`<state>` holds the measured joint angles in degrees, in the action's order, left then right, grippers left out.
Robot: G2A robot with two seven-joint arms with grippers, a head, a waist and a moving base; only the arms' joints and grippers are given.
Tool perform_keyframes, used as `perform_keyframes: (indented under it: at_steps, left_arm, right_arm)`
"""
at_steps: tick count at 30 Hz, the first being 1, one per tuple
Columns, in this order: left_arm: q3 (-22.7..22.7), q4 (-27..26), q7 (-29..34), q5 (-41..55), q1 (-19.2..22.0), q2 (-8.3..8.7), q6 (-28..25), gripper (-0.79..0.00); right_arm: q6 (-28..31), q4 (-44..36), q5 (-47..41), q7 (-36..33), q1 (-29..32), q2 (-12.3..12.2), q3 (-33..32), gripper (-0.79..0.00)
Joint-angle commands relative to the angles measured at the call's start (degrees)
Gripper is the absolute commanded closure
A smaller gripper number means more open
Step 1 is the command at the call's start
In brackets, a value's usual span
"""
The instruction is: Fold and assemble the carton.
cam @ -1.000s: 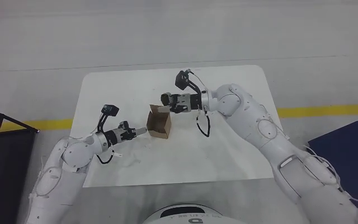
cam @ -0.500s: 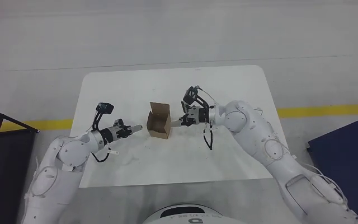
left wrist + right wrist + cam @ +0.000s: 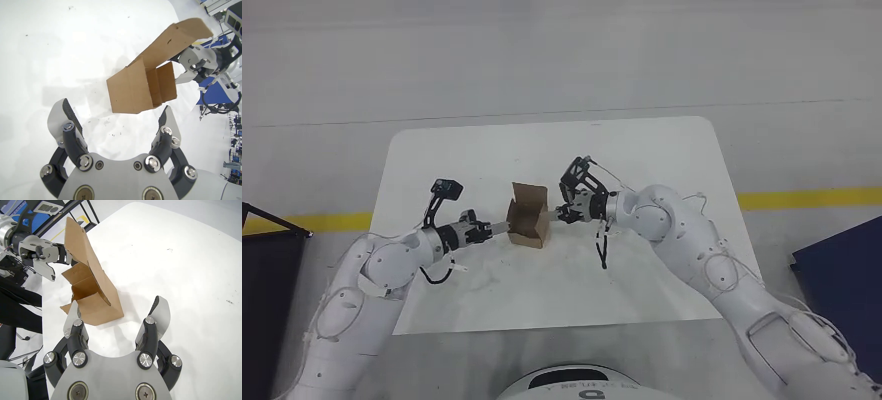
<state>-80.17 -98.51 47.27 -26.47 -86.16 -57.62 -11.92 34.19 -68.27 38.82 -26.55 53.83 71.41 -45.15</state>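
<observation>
A small brown carton (image 3: 527,219) stands in the middle of the white table (image 3: 642,270), its top open and one tall flap raised. My left gripper (image 3: 499,230) sits open at the carton's left side. In the left wrist view the carton (image 3: 132,92) lies just past the open left gripper (image 3: 116,110). On the opposite side my right gripper (image 3: 560,212) is open. In the right wrist view, one finger (image 3: 72,311) of the right gripper (image 3: 116,304) overlaps a short flap of the carton (image 3: 102,306). The interior looks empty.
Bare white tabletop surrounds the carton on all sides. A black frame (image 3: 272,225) stands off the table's left edge and a dark blue object (image 3: 842,270) off its right. A yellow line (image 3: 812,198) runs across the floor.
The right gripper came down from the raised flap to the carton's right side and opened wider. The left gripper drew back a little, then returned to the carton's left side.
</observation>
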Motion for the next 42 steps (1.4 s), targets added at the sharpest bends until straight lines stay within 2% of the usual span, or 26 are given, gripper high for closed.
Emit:
perform_keyframes:
  at_steps: [1, 10, 14, 20, 29, 34, 37, 42]
  left_arm:
    - [0.12, -0.06, -0.09, 0.09, -0.18, 0.02, 0.03, -0.785]
    - [0.64, -0.26, -0.2, 0.41, -0.68, 0.12, -0.17, -0.785]
    - [0.83, -0.27, -0.18, 0.59, -0.67, 0.16, -0.14, -0.785]
    - [0.96, -0.12, -0.36, 0.95, -0.7, 0.23, -0.48, -0.785]
    - [1.55, 0.07, -0.65, 1.04, -0.72, 0.3, -0.93, -0.785]
    - [1.51, -0.07, -0.94, 1.03, -1.09, 0.39, -0.94, -0.785]
    - [1.46, -0.1, -1.03, 1.04, -1.32, 0.44, -0.95, -0.785]
    - [1.35, -0.05, -1.53, 1.27, -1.74, 0.52, -0.96, -0.785]
  right_arm:
    - [-0.65, 0.11, 0.47, -0.36, -0.44, 0.3, 0.65, -0.665]
    - [-2.93, 0.64, 1.39, -1.63, -2.0, 1.47, 2.57, -0.662]
    - [-2.22, 0.84, -0.78, 0.37, -1.92, 1.72, 1.89, -0.643]
    - [-0.98, 1.18, -2.74, 2.54, -1.23, 1.71, 0.5, -0.659]
    - [-0.54, 2.71, -3.56, 3.19, -2.12, 2.88, 2.1, -0.6]
    - [-2.06, 4.42, -1.62, 1.81, -3.76, 4.06, 4.56, -0.582]
    - [-2.8, 5.06, -0.36, 1.39, -4.48, 4.71, 5.89, -0.539]
    - [-3.1, 6.25, 1.16, 1.31, -5.53, 5.7, 7.46, -0.511]
